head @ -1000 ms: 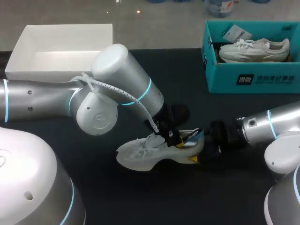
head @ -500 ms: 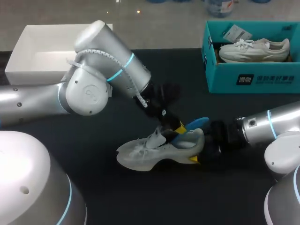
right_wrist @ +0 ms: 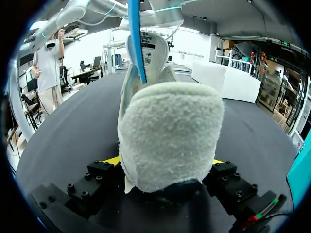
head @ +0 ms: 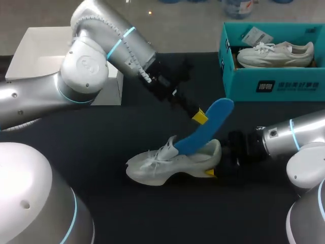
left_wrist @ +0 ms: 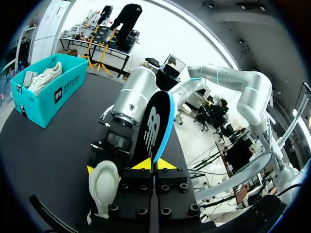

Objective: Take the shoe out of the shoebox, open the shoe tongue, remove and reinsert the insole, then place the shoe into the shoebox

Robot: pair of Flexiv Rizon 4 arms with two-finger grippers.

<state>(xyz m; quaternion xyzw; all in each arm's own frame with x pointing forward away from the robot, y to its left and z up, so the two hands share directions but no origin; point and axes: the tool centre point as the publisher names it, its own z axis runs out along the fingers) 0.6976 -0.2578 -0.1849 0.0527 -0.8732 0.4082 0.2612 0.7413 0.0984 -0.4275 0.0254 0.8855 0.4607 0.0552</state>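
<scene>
Head view: shoe (head: pixel 172 165) lies on its sole on the dark table (head: pixel 152 213), heel between the right gripper (head: pixel 216 162) fingers, toe pointing away from them. Right wrist view confirms – heel (right_wrist: pixel 170 131) fills the gap and a yellow tip presses each side, so the right gripper (right_wrist: pixel 165 162) is clamped on the shoe.

Blue insole (head: pixel 205 129) is partly out: lower end sits in the shoe opening, upper end is raised and tilted up over the heel. The left gripper (head: pixel 199 116) holds it partway along its length. In the left wrist view the insole (left_wrist: pixel 156 124) stands on edge straight out from between the two yellow tips, which are almost together – left gripper (left_wrist: pixel 154 164) pinched tight on the insole. The shoe (left_wrist: pixel 103 187) shows below and beside those fingers. From the right wrist the insole (right_wrist: pixel 136 39) rises ahead of the fingers, above the heel.

Teal shoebox (head: pixel 271 66) sits well beyond the right fingers at the table's far edge, a second shoe (head: pixel 274 53) inside. White box (head: pixel 61 56) is at the far edge behind the left arm.
</scene>
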